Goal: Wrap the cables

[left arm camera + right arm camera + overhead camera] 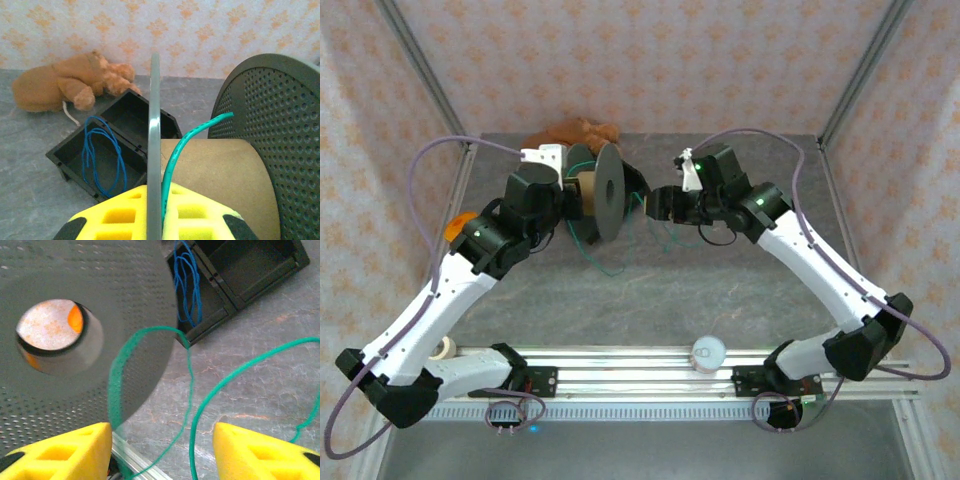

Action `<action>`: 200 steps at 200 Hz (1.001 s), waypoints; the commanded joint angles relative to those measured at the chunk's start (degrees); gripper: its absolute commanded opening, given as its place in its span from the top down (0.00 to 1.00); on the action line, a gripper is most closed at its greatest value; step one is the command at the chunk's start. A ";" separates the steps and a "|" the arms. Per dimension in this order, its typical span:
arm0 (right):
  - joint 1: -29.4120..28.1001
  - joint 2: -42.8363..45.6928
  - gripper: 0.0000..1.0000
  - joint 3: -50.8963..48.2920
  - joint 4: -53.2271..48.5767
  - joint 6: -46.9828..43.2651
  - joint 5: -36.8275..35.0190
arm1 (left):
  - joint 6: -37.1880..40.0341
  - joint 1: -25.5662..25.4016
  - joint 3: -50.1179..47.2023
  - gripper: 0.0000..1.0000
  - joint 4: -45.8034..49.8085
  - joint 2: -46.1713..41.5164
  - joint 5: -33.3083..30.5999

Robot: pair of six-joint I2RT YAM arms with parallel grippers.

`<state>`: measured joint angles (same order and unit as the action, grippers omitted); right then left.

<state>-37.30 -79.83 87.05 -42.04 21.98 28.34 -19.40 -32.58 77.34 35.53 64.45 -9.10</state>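
- Peach-patterned wallpaper closes off a grey, stone-look worktop (670, 300). A brown plush toy (65, 82) lies at the back, in the upper left of the left wrist view.
- A grey perforated spool with a cardboard core (610, 190) is held on edge in the upper middle of the top view, apparently so that its core is free for winding.
- The thin green cable (175, 155) rises over the core in the left wrist view. Its loose loops trail on the worktop below the spool in the top view.
- The thin blue cable (102, 155) lies coiled in an open black plastic box (135, 117), left of centre, probably parked until its turn.
- The left tool (154, 212) is pressed together on the spool's near flange. The green cable comes out just beside its pad, likely to anchor that end.
- The right tool (162, 450) is spread. Green strands cross the gap and touch neither pad, as far as can be seen.
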 commanded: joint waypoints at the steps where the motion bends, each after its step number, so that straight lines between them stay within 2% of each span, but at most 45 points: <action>1: 0.10 0.26 0.44 3.64 -2.40 -4.23 2.39 | -1.12 0.50 3.27 1.00 -1.98 -0.11 3.08; 46: 0.47 -1.18 0.47 1.26 -2.21 -6.07 3.78 | -1.51 0.45 3.10 1.00 -2.12 -0.28 4.34; 61: 0.47 -1.97 0.51 0.94 -1.90 -6.34 4.76 | -1.47 0.46 2.99 1.00 -2.13 -0.34 4.35; 75: 0.43 -2.95 0.58 0.85 -2.37 -6.42 4.24 | -1.52 0.46 2.73 1.00 -2.35 -0.51 4.53; 103: 0.47 -4.51 0.59 0.25 -3.21 -6.67 3.53 | -1.70 0.56 2.58 1.00 -2.53 -0.89 4.42; 124: 0.49 -4.64 0.78 -0.68 -2.51 -6.25 4.35 | -1.70 0.57 2.40 1.00 -2.58 -0.99 4.43; 132: 0.51 -4.48 0.89 -0.90 -2.60 -6.29 3.95 | -1.70 0.58 2.32 1.00 -2.53 -1.08 4.24; 141: 0.55 -4.29 1.00 -0.93 -3.09 -6.51 2.45 | -1.60 0.50 2.20 1.00 -2.48 -1.08 4.20; 176: 1.51 -3.58 1.00 -0.58 -7.08 -8.84 -9.84 | -1.57 0.71 1.40 1.00 -1.82 -2.16 6.20; 200: 4.70 -4.93 1.00 -0.64 -9.46 -11.26 -19.40 | -1.27 1.01 0.40 1.00 -0.72 -3.57 8.41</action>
<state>-35.66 -84.64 86.41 -47.59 13.87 21.87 -19.62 -32.21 77.54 36.71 64.29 -3.31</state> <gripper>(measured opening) 0.047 0.083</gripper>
